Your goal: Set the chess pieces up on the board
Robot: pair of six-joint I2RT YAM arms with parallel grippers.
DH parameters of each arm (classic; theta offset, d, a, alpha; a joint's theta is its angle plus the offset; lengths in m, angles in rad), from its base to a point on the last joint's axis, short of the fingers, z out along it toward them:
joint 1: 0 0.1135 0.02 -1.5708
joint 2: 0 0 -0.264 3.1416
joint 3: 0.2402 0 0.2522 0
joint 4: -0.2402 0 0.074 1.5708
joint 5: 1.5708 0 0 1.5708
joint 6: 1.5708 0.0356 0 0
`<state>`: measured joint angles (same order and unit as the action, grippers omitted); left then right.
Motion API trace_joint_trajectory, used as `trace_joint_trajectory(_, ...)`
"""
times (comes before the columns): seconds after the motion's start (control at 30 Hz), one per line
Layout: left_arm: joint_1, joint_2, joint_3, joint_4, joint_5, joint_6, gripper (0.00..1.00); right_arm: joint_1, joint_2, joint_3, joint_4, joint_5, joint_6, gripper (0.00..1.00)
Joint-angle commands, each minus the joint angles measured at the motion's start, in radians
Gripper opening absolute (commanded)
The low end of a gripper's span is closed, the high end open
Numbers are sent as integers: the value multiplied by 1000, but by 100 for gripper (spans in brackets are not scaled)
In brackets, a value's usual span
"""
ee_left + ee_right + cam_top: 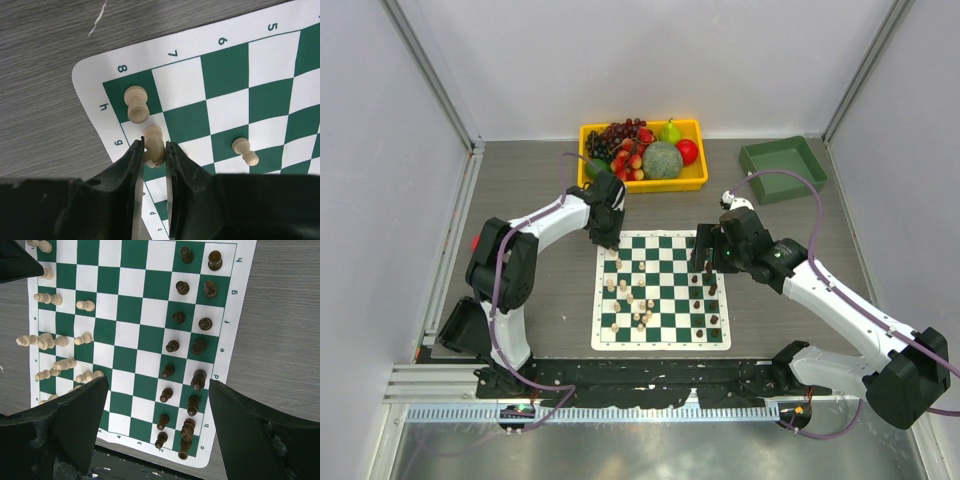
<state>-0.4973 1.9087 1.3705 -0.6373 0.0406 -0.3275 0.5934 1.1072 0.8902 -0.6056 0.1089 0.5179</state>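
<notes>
The green and white board (661,290) lies in the middle of the table. Cream pieces (625,290) stand along its left side, dark brown pieces (705,295) in two rows along its right side. My left gripper (608,238) is at the board's far left corner, opening around a cream piece (154,146) over the g8 square (131,131). Another cream piece (136,103) stands on h8. My right gripper (705,258) hovers above the board's right side, open and empty; the dark rows (192,352) show between its fingers.
A yellow tray (642,183) of toy fruit sits behind the board. A green bin (783,168) stands at the back right. Grey walls close in both sides.
</notes>
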Motion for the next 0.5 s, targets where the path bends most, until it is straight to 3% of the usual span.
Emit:
trace_joint_trajectory(0.0,-1,-10,29,-15,-21,18,29,-3,3,36,32,-5,4,88)
trace_joint_trajectory(0.17,-1,-28,27,-13,-19,18,40,-3,0,36,30,-6,2,88)
trace_joint_trajectory(0.47,-1,-89,16,-1,-8,-2,50,-3,-17,29,32,-2,5,88)
